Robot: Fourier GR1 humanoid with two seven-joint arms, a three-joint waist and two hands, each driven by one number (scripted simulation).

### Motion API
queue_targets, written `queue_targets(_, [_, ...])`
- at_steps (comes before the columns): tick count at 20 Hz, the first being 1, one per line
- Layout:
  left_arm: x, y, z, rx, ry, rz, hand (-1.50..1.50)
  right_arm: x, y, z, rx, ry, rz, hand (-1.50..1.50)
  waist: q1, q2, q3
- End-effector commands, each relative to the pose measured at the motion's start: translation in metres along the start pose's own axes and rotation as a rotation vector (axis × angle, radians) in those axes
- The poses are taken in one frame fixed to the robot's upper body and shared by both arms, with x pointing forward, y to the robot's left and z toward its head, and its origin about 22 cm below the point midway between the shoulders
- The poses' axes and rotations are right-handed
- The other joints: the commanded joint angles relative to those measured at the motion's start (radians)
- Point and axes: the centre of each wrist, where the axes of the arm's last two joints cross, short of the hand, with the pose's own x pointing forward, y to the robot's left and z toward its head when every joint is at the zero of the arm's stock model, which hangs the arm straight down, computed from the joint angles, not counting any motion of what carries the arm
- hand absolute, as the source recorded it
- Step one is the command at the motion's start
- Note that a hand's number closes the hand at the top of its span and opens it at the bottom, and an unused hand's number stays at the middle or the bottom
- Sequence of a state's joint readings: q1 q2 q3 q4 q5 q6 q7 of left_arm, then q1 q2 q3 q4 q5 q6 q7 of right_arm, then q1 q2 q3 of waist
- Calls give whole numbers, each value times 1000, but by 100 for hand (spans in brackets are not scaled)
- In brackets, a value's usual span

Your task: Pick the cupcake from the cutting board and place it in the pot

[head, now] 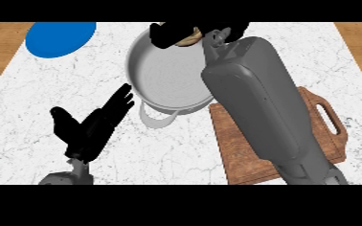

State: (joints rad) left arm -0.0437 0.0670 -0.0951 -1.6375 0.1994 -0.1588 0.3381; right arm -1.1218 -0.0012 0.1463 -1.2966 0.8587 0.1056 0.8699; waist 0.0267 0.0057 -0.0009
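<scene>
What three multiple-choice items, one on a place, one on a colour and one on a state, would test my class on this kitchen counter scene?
1. Where is the cupcake?
A. On the cutting board
B. In the right hand, over the pot's far rim
C. On the plate

2. What colour is the plate?
A. Blue
B. Red
C. Green

3. How is the left hand?
A. Curled round the pot handle
B. Holding the plate
C. Open, holding nothing

Answers:
1 B: the right hand curls round the cupcake above the pot, and the cutting board is bare.
2 A: the plate is blue.
3 C: the left hand has straight fingers.
</scene>
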Motion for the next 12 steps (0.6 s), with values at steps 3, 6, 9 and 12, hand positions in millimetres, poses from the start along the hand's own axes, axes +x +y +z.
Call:
queue_targets(3, [3,8,1,-4,8,-11,0,-14,42,-39,23,11,-1,150,5,3,0])
queue_targets(6, [6,-15,-7,-33,-28,-7,0,-23,68,-48,12,14,-21,150,28,10,0])
queue_targets(9, [-6,-17,-4,-35,1,-14,0,-28,80,-52,15,15,-79,150,34,11,0])
queue_targets(12, [4,-16,-7,-57,14,-26,0,-26,87,-58,19,36,-93,150,60,17,-1])
